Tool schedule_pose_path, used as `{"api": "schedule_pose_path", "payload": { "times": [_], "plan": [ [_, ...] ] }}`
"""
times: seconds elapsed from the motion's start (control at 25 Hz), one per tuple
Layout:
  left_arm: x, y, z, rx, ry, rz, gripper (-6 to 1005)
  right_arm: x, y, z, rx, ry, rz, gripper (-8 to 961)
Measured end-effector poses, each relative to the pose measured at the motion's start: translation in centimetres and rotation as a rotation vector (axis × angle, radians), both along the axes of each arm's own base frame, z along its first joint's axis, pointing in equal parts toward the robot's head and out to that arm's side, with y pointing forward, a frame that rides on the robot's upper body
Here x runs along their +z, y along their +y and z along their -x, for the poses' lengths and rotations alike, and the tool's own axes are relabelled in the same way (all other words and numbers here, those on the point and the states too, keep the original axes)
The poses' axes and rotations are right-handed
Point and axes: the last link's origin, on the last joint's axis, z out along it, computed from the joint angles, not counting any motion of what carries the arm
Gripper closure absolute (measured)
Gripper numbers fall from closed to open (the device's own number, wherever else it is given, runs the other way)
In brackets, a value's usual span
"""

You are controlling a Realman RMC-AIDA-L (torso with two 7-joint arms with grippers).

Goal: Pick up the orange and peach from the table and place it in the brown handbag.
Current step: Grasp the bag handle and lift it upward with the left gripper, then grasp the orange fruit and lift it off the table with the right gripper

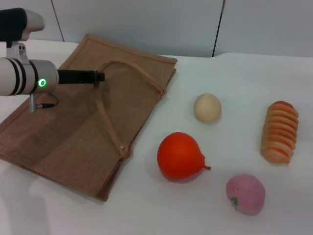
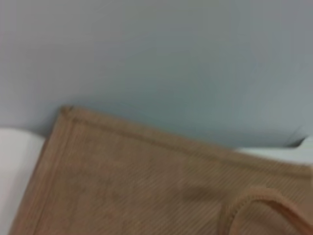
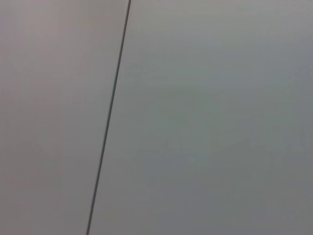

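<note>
The brown handbag point(image 1: 73, 132) lies flat on the left of the white table, its loop handles point(image 1: 110, 122) spread over its face. To its right sits the orange point(image 1: 180, 155), with the pink peach point(image 1: 246, 194) nearer the front right. My left gripper point(image 1: 99, 77) grips the bag's handle loop, far from both fruits. The left wrist view shows the handbag's point(image 2: 137, 186) far corner and a bit of handle point(image 2: 264, 203). My right gripper is out of view; its wrist camera sees only a wall.
A small beige ball point(image 1: 207, 106) rests behind the orange. A ridged orange-tan sliced loaf point(image 1: 279, 132) lies at the right. A grey wall point(image 1: 146, 24) runs behind the table's far edge.
</note>
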Motion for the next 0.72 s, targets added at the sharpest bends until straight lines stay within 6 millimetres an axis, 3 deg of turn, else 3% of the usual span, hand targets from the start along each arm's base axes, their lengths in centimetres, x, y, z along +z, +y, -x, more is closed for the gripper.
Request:
{"api": "schedule_pose_path", "payload": {
  "times": [0.4, 0.72],
  "plan": [
    [1.8, -2.3, -1.5, -0.249, -0.282, -0.128, 878, -0.8, 0.9, 0.7, 0.047, 0.005, 0.163, 405],
    [3.3, -4.5, -2.2, -0.427, -0.415, -0.235, 878, -2.6, 1.5, 3.3, 0.191, -0.089, 0.423, 404]
  ]
}}
